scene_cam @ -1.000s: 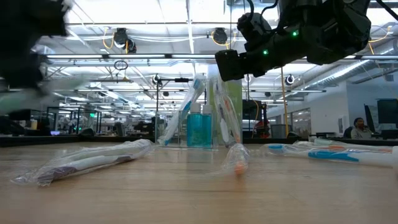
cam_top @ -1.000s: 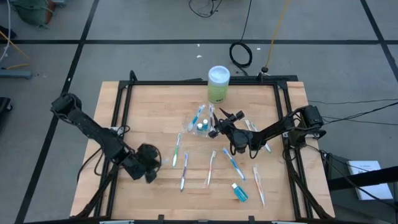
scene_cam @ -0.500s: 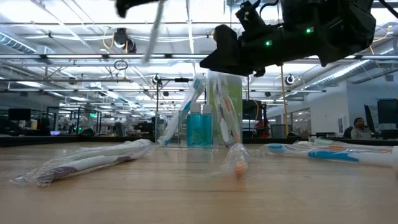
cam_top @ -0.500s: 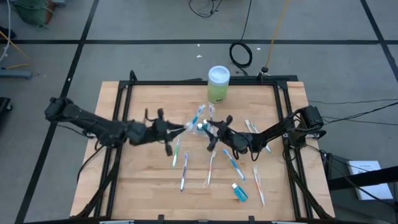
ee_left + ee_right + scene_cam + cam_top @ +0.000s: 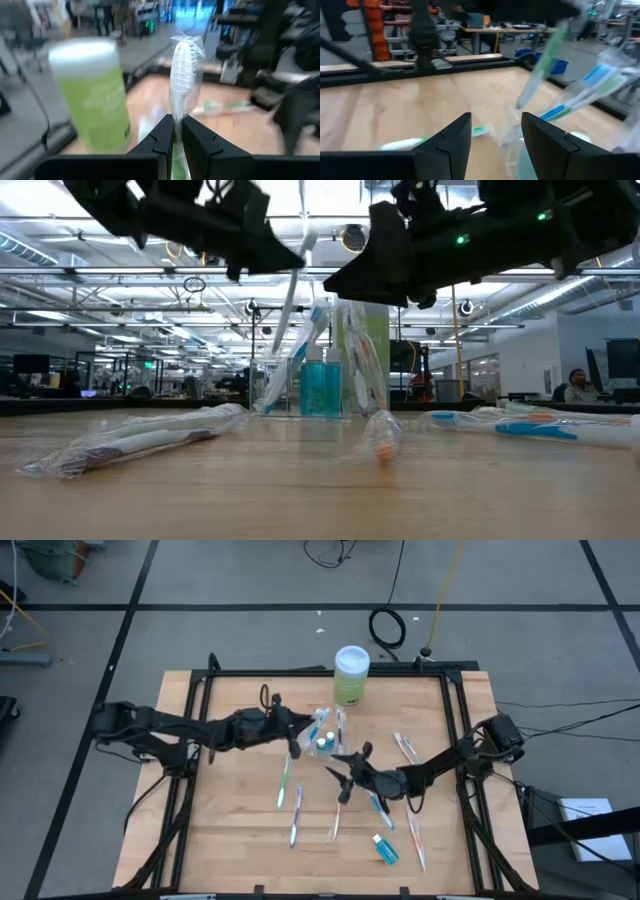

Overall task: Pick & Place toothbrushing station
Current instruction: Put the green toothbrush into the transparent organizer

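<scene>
The left gripper (image 5: 290,730) reached in from the table's left side and hung above the wood, its fingers (image 5: 165,135) clamped on a plastic-wrapped toothbrush (image 5: 184,70) that stood up between them. Just to its right sat the toothbrushing station (image 5: 325,735), a clear holder near the middle of the table (image 5: 230,830), with a blue bottle (image 5: 320,388) and several upright toothbrushes in it; it rested on the wood, touched by neither gripper. Behind it, at the far edge, stood the green white-lidded canister (image 5: 351,676). Below the station on the wood lay wrapped toothbrushes, one green (image 5: 283,783) among them. The right gripper (image 5: 345,772) hovered just in front of the station, fingers (image 5: 455,135) spread apart and empty. Further right lay more toothbrushes (image 5: 406,748) and a small blue tube (image 5: 384,849).
</scene>
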